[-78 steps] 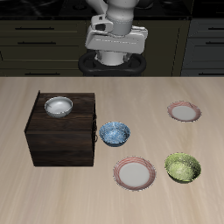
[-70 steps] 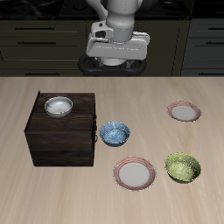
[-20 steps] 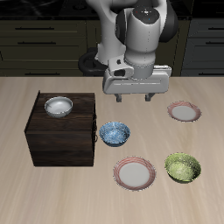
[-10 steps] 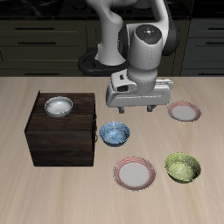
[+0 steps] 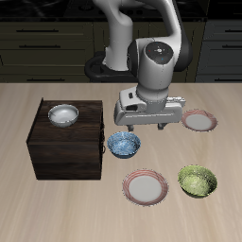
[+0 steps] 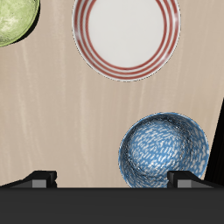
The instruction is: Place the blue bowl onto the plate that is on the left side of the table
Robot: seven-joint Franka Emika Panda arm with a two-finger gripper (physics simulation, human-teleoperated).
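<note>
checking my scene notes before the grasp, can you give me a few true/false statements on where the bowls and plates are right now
1. The blue bowl sits on the table beside the dark wooden box. True.
2. The gripper is holding the blue bowl. False: it hovers above, nothing between its fingers.
3. The white-grey bowl rests on top of the box. True.
4. The green bowl sits on the plate. False: both lie apart on the table.
5. The blue bowl is inside the larger plate. False: they lie apart.
</note>
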